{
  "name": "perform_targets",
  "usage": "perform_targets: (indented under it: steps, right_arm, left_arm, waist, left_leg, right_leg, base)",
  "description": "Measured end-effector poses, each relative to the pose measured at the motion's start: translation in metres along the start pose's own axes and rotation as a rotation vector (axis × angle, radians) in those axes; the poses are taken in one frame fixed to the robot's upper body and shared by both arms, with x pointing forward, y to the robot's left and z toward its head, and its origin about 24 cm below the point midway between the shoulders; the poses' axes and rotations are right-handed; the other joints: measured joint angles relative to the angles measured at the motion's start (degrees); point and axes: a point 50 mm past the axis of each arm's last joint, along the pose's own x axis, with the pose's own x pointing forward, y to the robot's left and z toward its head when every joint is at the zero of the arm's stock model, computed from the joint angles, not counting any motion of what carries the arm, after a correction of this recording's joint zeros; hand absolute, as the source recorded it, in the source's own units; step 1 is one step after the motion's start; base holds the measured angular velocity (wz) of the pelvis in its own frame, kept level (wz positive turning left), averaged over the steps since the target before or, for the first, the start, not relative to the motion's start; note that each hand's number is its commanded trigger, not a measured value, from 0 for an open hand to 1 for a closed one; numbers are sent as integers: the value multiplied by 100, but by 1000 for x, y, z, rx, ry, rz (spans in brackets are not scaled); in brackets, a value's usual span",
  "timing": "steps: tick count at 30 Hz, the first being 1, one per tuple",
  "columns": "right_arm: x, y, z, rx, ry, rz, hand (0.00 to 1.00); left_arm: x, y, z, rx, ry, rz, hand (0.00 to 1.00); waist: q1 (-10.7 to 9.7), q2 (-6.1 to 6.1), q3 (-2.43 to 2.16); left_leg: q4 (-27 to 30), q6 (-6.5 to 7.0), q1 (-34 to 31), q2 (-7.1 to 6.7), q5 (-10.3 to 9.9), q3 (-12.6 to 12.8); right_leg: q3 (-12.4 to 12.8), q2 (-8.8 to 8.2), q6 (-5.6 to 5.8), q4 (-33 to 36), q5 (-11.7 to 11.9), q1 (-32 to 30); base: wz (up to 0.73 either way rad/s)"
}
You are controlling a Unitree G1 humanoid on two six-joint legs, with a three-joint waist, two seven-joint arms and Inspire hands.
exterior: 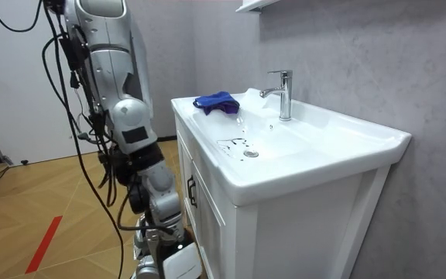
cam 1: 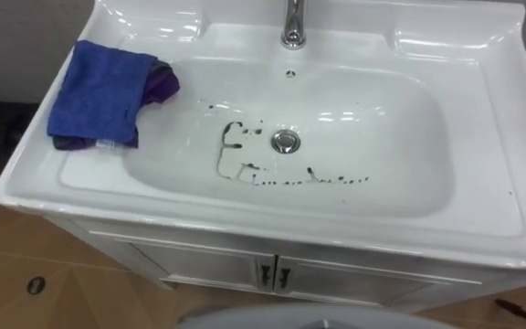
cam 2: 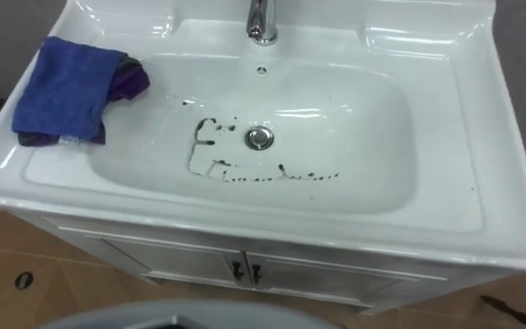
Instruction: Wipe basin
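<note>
A white basin (cam 1: 482,210) lies below me, set in a cabinet. Dark smears (cam 1: 245,166) run across its bottom, left of and in front of the drain (cam 1: 285,140). A folded blue cloth (cam 1: 99,91) with a purple cloth under it rests on the basin's left rim, one corner hanging over the bowl. In the room view I stand at the cabinet's front, and the cloth (exterior: 217,101) lies at the far corner. My right hand (exterior: 161,236) hangs low at my side, beside the cabinet, well away from the cloth.
A chrome faucet (cam 1: 292,23) stands at the middle of the back rim. Two cabinet doors with dark handles (cam 1: 272,274) are under the basin. Wooden floor (exterior: 45,209) spreads behind me, and a grey wall (exterior: 362,46) backs the basin.
</note>
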Motion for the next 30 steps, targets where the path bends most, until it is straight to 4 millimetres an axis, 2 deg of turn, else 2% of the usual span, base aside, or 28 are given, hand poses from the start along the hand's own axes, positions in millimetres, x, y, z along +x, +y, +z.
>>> perform_targets:
  steps: [3,5,7,11,12,15,17,21,23,30]
  right_arm:
    - [-1,-9,1,2,-23,-29,0]
    - [-2,-14,3,0,-44,-47,0]
    - [-2,-17,5,-7,-61,-56,0]
    - [-3,-22,2,8,-67,-72,0]
    - [-3,-22,2,8,-67,-73,0]
    - [-3,-21,-2,20,-64,-73,0]
    - [-3,-22,-6,21,-65,-75,0]
    - [-3,-23,-7,55,-75,-79,0]
    - [-3,-24,-7,49,-82,-86,0]
    - [-4,-24,-7,44,-98,-92,0]
  left_arm:
    - [-2,4,23,-41,-111,49,0]
    - [-7,8,45,-77,-227,88,0]
    - [-12,12,61,-109,-314,119,0]
    - [-23,18,86,-172,-452,203,0]
    - [-24,19,88,-179,-465,218,0]
    - [-37,29,110,-256,-571,281,0]
    - [-50,40,130,-315,-685,336,0]
    - [-68,56,150,-405,-800,426,0]
    - [-83,63,165,-457,-889,466,0]
    - [-118,72,188,-581,-1076,505,0]
  waist:
    - [191,32,-5]
    - [304,44,-11]
    - [317,78,-33]
    - [443,152,-43]
    - [459,163,-44]
    - [546,169,-43]
    - [581,174,-43]
    - [597,238,-41]
    - [580,273,-38]
    - [536,349,-45]
  left_leg:
    - [26,-3,-7,-10,2,-70]
    - [52,-12,-32,-19,9,-125]
    - [73,-15,-90,-41,10,-235]
    - [98,-17,-125,-56,11,-292]
    - [106,-17,-127,-57,11,-294]
    - [97,-27,-126,-73,19,-337]
    - [74,-33,-123,-80,35,-378]
    - [74,-34,-104,-72,35,-394]
    - [84,-34,-132,-72,35,-397]
    - [87,-34,-157,-69,38,-360]
  right_leg:
    - [-58,-4,0,10,0,14]
    - [-106,-5,0,20,0,14]
    - [-165,-2,0,15,0,12]
    - [-204,-9,0,24,0,1]
    - [-206,-9,0,25,0,1]
    - [-214,-10,-1,24,1,6]
    - [-211,-14,-1,36,0,5]
    - [-172,-5,-1,63,0,-8]
    - [-165,-3,-1,77,0,-42]
    - [-136,-13,-2,127,0,-132]
  base:
    - [9]
    - [13]
    - [19]
    - [8]
    - [4]
    - [3]
    - [4]
    - [-2]
    - [0]
    - [-5]
